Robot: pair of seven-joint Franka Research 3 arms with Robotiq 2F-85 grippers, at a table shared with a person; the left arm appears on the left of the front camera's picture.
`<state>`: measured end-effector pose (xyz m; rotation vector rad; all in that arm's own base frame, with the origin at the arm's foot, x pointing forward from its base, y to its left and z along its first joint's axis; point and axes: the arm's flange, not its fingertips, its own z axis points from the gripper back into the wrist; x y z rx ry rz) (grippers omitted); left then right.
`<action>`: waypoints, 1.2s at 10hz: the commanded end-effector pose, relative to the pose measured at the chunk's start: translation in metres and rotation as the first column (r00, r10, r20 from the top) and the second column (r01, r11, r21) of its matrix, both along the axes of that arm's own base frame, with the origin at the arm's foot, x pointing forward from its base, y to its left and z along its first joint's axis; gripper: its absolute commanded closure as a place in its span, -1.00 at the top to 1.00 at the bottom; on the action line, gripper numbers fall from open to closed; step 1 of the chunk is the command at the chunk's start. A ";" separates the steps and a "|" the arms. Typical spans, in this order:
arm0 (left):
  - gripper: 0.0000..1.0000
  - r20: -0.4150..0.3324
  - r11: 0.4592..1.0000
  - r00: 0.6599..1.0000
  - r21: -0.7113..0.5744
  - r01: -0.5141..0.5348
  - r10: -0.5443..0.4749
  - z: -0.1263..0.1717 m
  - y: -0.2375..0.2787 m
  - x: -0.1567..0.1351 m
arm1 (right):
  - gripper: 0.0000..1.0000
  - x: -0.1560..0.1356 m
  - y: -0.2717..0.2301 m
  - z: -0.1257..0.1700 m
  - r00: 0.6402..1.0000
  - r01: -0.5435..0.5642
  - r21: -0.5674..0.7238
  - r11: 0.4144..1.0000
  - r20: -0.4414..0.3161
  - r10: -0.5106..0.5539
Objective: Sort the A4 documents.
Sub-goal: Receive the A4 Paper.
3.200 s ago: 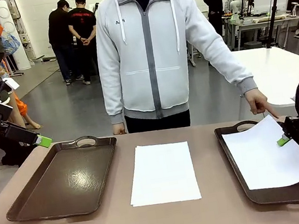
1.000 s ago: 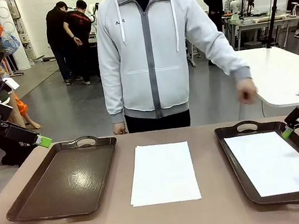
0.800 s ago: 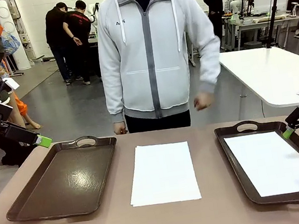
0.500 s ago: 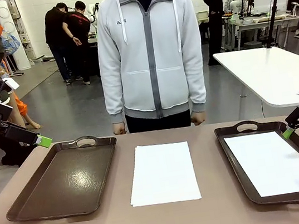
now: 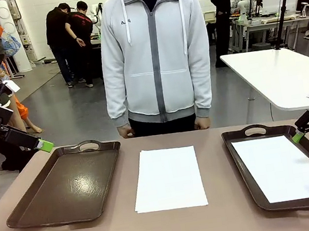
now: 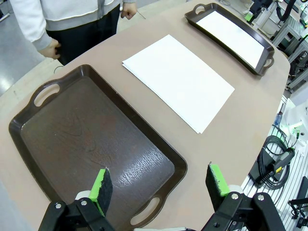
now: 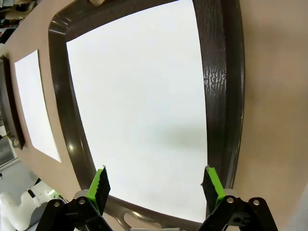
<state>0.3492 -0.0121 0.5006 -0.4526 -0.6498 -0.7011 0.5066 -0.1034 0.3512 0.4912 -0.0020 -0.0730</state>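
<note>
Sorting from a pile of sheets (image 5: 168, 178) lying flat in the middle of the table (image 5: 223, 221), between two trays and touching neither, so within reach of either arm. Keeping the left tray (image 5: 66, 187) bare, judged to be the place for one kind of paper not yet delivered. Showing a single sheet (image 5: 284, 167) flat inside the right tray (image 5: 240, 163), well within the rim, long edges along the tray's long sides: laid there as sorted, by the look of it. Hanging the left gripper (image 6: 160, 182) released and empty above the near handle end of the left tray, fingers spread wide and well clear of the pile; likely parked there to leave the middle free, yet close to its own tray. Hovering the right gripper (image 7: 156, 183) equally released, grasping nothing, over the right tray with the single sheet lying below, seen between the green pads. Hard to tell from the wrist view how far above the paper; from the front, raised off the tray near its right rim. Resting the person's hands (image 5: 125, 132) at the far table edge, off the paper, seemingly leaving the next move to the arms. Judging by the layout: one sheet placed, the pile waiting, next pick from the middle. Calling for care with thin flat paper: lifting one edge first, otherwise risking two sheets together or a crease.
</note>
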 end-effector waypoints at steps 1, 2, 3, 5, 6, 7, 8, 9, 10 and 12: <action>1.00 0.006 1.000 1.000 -0.009 0.017 -0.017 -0.002 0.002 0.001 | 1.00 0.001 0.000 -0.001 1.000 0.000 0.000 1.000 -0.002 0.000; 1.00 0.006 1.000 1.000 -0.009 0.017 -0.017 -0.002 0.002 0.001 | 1.00 0.001 0.000 -0.001 1.000 0.000 0.000 1.000 -0.002 0.000; 1.00 0.006 1.000 1.000 -0.009 0.017 -0.017 -0.002 0.002 0.001 | 1.00 0.001 0.000 -0.001 1.000 0.000 0.000 1.000 -0.002 0.000; 1.00 0.006 1.000 1.000 -0.009 0.017 -0.017 -0.002 0.002 0.001 | 1.00 0.001 0.000 -0.001 1.000 0.000 0.000 1.000 -0.002 0.000; 1.00 0.006 1.000 1.000 -0.009 0.017 -0.017 -0.002 0.002 0.001 | 1.00 0.001 0.000 -0.001 1.000 0.000 0.000 1.000 -0.002 0.000; 1.00 0.006 1.000 1.000 -0.009 0.017 -0.017 -0.002 0.002 0.001 | 1.00 0.001 0.000 -0.001 1.000 0.000 0.000 1.000 -0.002 0.000; 1.00 0.006 1.000 1.000 -0.009 0.017 -0.017 -0.002 0.002 0.001 | 1.00 0.000 0.000 0.000 1.000 0.000 0.000 1.000 0.000 0.000; 1.00 0.006 1.000 1.000 -0.009 0.017 -0.017 -0.002 0.002 0.001 | 1.00 -0.026 0.015 0.017 0.979 -0.053 -0.110 0.993 0.189 0.073; 1.00 0.006 1.000 1.000 -0.009 0.017 -0.017 -0.002 0.002 0.001 | 1.00 -0.042 0.036 0.050 0.923 -0.095 -0.198 0.976 0.350 0.160; 1.00 0.006 1.000 1.000 -0.009 0.017 -0.017 -0.002 0.002 0.001 | 1.00 -0.077 0.085 0.122 0.752 -0.278 -0.201 0.939 0.563 0.343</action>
